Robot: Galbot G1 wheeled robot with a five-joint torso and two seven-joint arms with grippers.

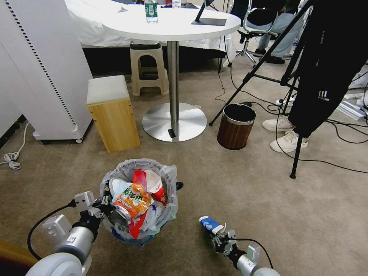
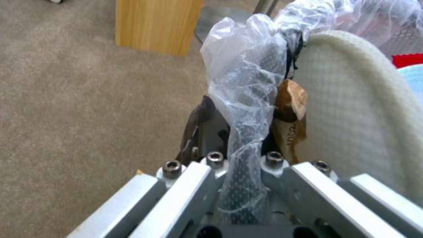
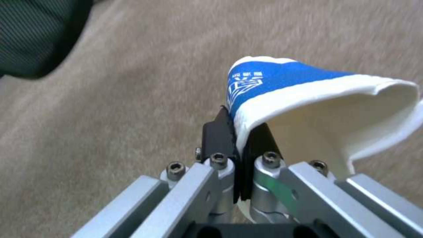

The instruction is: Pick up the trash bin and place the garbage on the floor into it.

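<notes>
Carpet (image 1: 268,199): beige, covering the whole floor from near to far.
White cabinet (image 1: 42,69): tall, far left, standing on the carpet.
Round table (image 1: 172,23): white top on a steel post with a disc foot, far centre; a green-labelled bottle (image 1: 151,10) stands on it.
Tripod (image 1: 291,88): black, far right, with a person in dark clothes beside it; the person's white shoes (image 1: 283,132) stand beside its legs.
Wooden box stool (image 1: 111,113): light wood with a white top, left of the table's foot, beside the cabinet.
Brown bin (image 1: 235,126): wood-grain with a metal rim, right of the table's foot, well apart from the near things.
Trash bin (image 1: 132,230): black mesh lined with a crinkly clear bag, near, left of centre, heaped full; an orange wrapper (image 1: 132,199), red wrappers and white pieces rise above the rim.
Left gripper (image 1: 104,203): at the near-left side of the trash bin, jaws clenched on the bagged mesh rim; the left wrist view shows the plastic-covered mesh running between the fingers, with a white slipper (image 2: 352,109) and a brown wooden piece (image 2: 290,102) just inside the rim.
Right gripper (image 1: 218,234): near, right of the trash bin and apart from it, low over the carpet, jaws pinched on the flattened wall of the paper cup.
Paper cup (image 1: 210,224): blue and white, squashed, pointing toward the far left from the right gripper.
</notes>
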